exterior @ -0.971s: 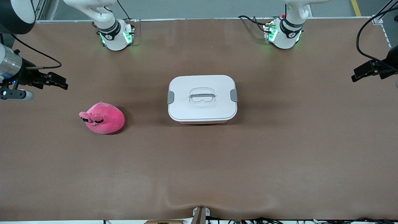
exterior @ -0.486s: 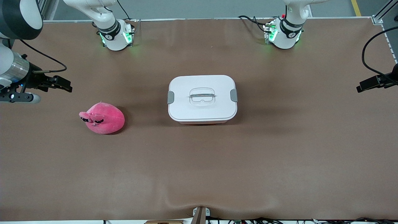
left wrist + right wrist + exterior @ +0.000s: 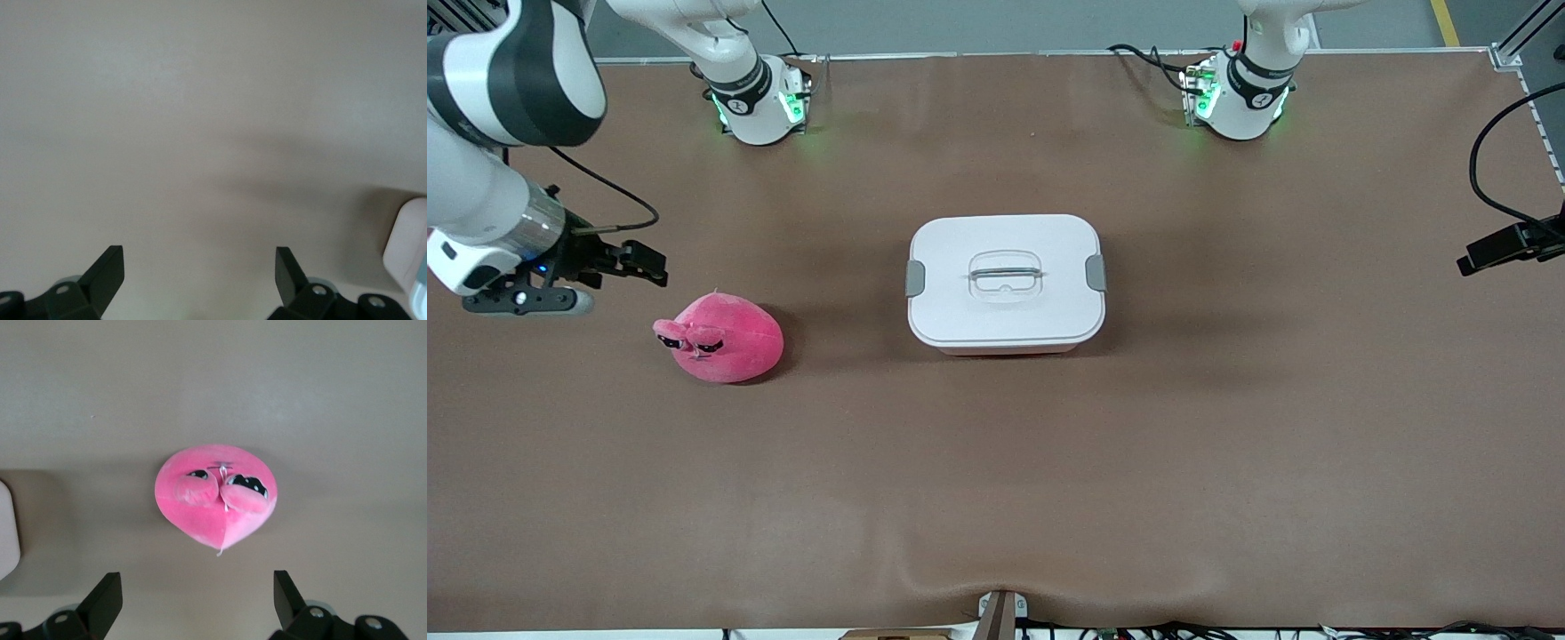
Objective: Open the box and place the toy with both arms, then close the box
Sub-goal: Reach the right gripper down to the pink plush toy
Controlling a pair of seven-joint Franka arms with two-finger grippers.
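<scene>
Hot-pink round plush toy (image 3: pixel 720 339) lay on the brown bench (image 3: pixel 996 480), at nine o'clock from the white-lidded plastic box (image 3: pixel 1006 281). Right tool (image 3: pixel 645 266) hovered beside it, spread wide; left tool (image 3: pixel 200 280) (also wide) waited over bare bench. Soft plush might roll from an off-centre pinch.

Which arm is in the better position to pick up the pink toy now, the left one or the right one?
The right. The right claw is open and hovers close beside the toy, which is centred in its wrist view. The left claw, also open, is at the table's other end, with the closed box between it and the toy.
</scene>
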